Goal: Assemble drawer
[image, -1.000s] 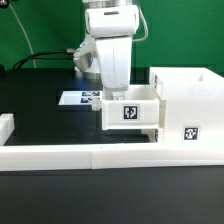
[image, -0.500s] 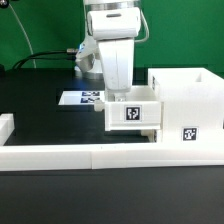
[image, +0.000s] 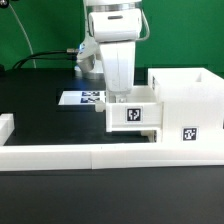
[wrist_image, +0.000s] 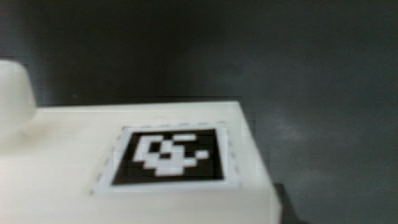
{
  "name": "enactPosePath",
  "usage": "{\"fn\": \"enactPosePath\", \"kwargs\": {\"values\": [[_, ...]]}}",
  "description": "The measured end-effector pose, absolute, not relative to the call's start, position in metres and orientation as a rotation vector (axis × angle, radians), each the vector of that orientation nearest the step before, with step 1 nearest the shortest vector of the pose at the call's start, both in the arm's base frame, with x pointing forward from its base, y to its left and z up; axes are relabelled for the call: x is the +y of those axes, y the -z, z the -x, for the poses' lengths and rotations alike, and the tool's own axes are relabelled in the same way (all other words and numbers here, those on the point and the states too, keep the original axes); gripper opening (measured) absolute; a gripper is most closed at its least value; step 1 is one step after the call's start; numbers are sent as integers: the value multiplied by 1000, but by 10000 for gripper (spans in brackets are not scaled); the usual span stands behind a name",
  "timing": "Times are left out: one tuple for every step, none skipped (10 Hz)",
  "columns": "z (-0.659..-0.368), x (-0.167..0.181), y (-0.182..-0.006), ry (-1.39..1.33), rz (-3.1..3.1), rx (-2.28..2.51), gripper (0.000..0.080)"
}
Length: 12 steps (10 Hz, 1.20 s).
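The white drawer housing (image: 188, 95) stands at the exterior view's right, with a tag low on its front. A shallow white tray (image: 133, 115) with a tag on its face sits against the housing's open side, partly inside it and slightly off the table. My gripper (image: 118, 98) reaches straight down into the tray's near end, and its fingertips are hidden by the tray wall. The wrist view shows the tray's white surface with a tag (wrist_image: 173, 155) and a rounded white part (wrist_image: 15, 95) beside it. A second tray shows below the first.
A long low white wall strip (image: 100, 156) runs along the front, with a short white piece (image: 5, 126) at the exterior view's left. The marker board (image: 80, 98) lies behind the arm. A green backdrop and cables lie beyond the black table (image: 45, 120).
The tray and my gripper have moved a little toward the exterior view's right, further into the housing.
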<state>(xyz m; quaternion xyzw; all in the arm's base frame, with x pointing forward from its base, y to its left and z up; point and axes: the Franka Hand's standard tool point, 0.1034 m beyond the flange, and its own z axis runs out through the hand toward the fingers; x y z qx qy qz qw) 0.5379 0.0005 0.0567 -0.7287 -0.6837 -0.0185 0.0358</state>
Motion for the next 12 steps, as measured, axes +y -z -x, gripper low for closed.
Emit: {"fn": "enactPosePath", "kwargs": {"values": [[-538, 2, -57, 57, 2235, -2103, 42], [-538, 4, -57, 59, 2231, -2108, 42], [-538, 7, -57, 60, 2235, -2103, 42], [-538, 7, -57, 60, 2244, -2092, 42], [-538, 9, -57, 60, 2253, -2082, 42], [-538, 10, -57, 60, 2257, -2077, 42], [-538, 10, -57, 60, 2255, -2079, 42], [-539, 9, -57, 69, 2253, -2087, 42], [-538, 6, -56, 87, 2273, -2073, 42], [-538, 5, -56, 82, 2272, -2074, 42], [-538, 5, -56, 82, 2272, -2074, 42], [-538, 5, -55, 82, 2265, -2083, 42]]}}
